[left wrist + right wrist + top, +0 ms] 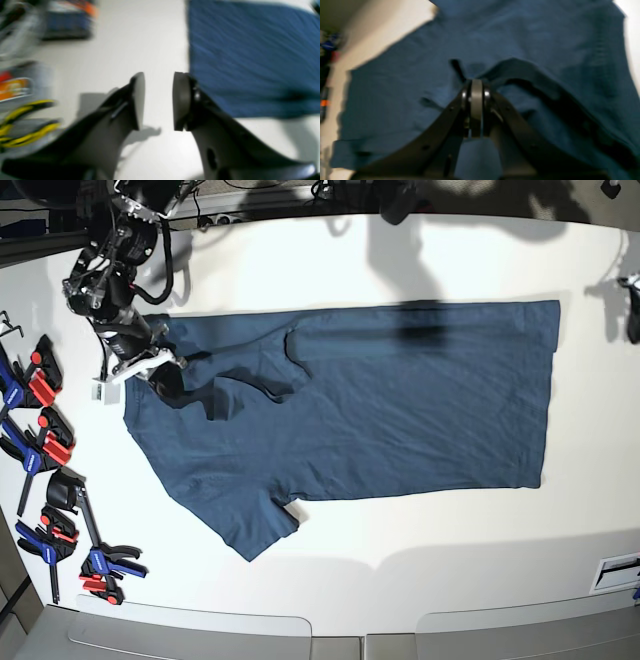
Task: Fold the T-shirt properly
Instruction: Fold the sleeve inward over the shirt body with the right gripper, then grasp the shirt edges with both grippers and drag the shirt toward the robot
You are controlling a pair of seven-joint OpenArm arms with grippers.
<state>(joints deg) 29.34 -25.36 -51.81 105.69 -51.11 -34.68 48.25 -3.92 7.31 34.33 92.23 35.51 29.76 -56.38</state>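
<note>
White table point(420, 560) — right gripper point(476, 87) shut, empty, above the T-shirt point(400, 410); left gripper point(158, 100) parted, empty.

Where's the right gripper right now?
In the base view the right gripper is at the far left of the white table, closed and empty over the upper left part of the T-shirt, above the row of clamps.

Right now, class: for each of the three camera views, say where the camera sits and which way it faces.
Left wrist: on the left arm, looking down past the left gripper, jaws apart, at the table and T-shirt edge.
Right wrist: on the right arm, looking past the right gripper, shut and empty above the T-shirt.
Base: overhead, facing down on the whole table; the right arm shows.
All three share the T-shirt.
</note>
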